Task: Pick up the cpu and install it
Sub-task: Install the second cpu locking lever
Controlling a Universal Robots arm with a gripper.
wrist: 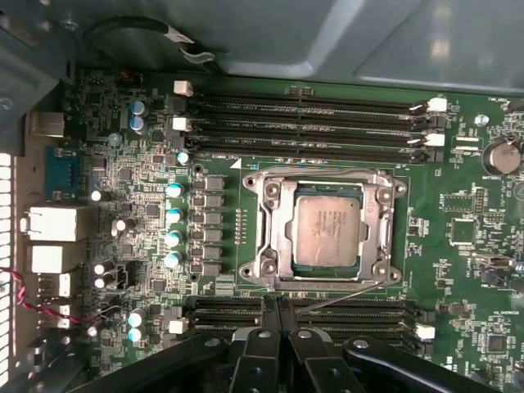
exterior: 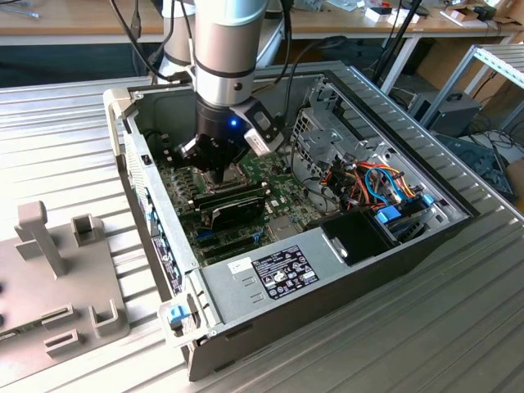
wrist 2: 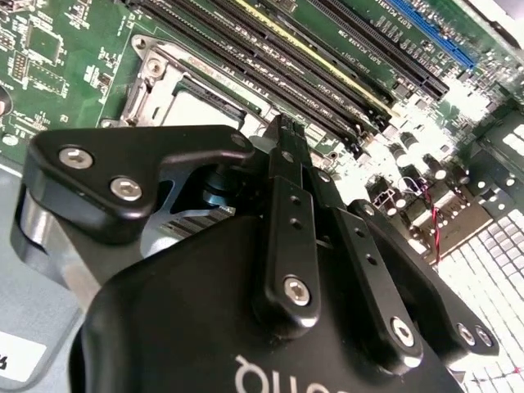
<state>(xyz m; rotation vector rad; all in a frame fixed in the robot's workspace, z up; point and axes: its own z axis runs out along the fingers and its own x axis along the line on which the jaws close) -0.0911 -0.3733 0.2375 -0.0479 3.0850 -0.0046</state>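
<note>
I'm working over a ribbed metal bench (exterior: 458, 327) with desks and cabling behind it, and on the bench lies an open computer case (exterior: 246, 278) with its green motherboard (exterior: 278, 172) exposed. I take the CPU socket (wrist: 266, 246) as my landmark. In the first wrist view the cpu (wrist: 326, 232) sits square inside the socket's metal frame, dull silver top up, with the memory slots (wrist: 311, 106) running along one side of the socket and more slots along the opposite side, nearest my gripper (wrist: 279, 348). The chip looks seated level, its edges parallel to the frame, so I judge the placing largely done and the care now goes to not disturbing it. The gripper's two fingers are pressed together with nothing between them; in both wrist views the tips meet at a thin seam, just clear of the socket's near edge and above the slots there. In the exterior view the arm hangs straight down into the case with the gripper (exterior: 214, 168) just over the board, and the long black expansion card (exterior: 233, 205) lies just beside the socket toward the camera. To do this well I would keep any motion vertical and slow, avoid brushing the thin lever wire (wrist: 344, 299) that crosses the socket's near side, and watch that the chip stays flat.
</note>
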